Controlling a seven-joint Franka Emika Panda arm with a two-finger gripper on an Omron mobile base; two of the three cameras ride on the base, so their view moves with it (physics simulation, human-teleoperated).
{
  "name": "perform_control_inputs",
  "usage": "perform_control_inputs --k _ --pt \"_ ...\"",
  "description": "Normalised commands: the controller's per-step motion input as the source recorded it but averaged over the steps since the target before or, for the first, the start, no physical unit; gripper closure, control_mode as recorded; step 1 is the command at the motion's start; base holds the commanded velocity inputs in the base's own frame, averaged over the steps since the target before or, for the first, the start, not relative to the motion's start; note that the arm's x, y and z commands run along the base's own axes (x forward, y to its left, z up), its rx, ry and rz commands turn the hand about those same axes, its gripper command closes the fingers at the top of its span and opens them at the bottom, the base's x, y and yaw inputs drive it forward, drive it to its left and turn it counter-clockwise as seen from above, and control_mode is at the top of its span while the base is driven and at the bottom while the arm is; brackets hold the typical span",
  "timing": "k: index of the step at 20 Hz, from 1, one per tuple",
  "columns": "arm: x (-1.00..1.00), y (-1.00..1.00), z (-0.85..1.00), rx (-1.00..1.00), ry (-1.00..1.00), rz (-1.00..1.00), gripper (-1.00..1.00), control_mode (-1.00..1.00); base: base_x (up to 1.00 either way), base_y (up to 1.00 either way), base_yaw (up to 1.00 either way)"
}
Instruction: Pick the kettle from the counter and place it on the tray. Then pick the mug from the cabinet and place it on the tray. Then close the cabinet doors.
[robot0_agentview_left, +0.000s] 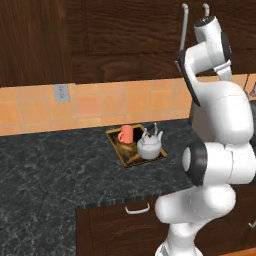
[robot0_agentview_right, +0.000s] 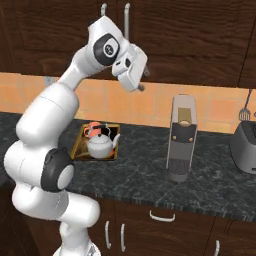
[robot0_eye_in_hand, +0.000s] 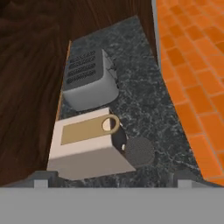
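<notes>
While the cabinet (robot0_agentview_right: 165, 35) spans the top of both base views as dark brown wood, its cabinet doors (robot0_agentview_left: 135, 30) look shut, their two curved silver bar handles (robot0_agentview_right: 126, 20) standing side by side just behind the raised arm. Below it runs an orange tiled backsplash (robot0_agentview_left: 100, 107) with a grey outlet (robot0_agentview_left: 62, 92), and under that lies the counter (robot0_agentview_left: 50, 165), a dark marbled slab with a thick edge. Beneath the counter sit brown drawer fronts (robot0_agentview_right: 165, 225) with small pale handles.

On the counter, to the right in the right base view, stands a tall grey coffee machine (robot0_agentview_right: 181, 145) with a gold panel; farther right is a boxy grey toaster (robot0_agentview_right: 246, 147). Both also appear from above in the hand view.

Near the backsplash the tray (robot0_agentview_left: 129, 158) lies flat on the counter, gold-rimmed. On it rests the kettle (robot0_agentview_left: 149, 145), white-grey with a thin pale handle, and just beside it, toward the wall, the mug (robot0_agentview_left: 125, 134), orange-salmon and upright.

High above the counter, close in front of the door handles, the gripper (robot0_agentview_right: 140, 85) hangs well apart from the tray, holding nothing; I cannot tell whether its fingers are apart or together.
</notes>
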Motion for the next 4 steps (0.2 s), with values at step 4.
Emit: perform_control_inputs --k 4 --pt "0.47 -0.01 0.0 0.0 -0.01 0.0 -1.0 -1.0 0.0 0.0 0.0"
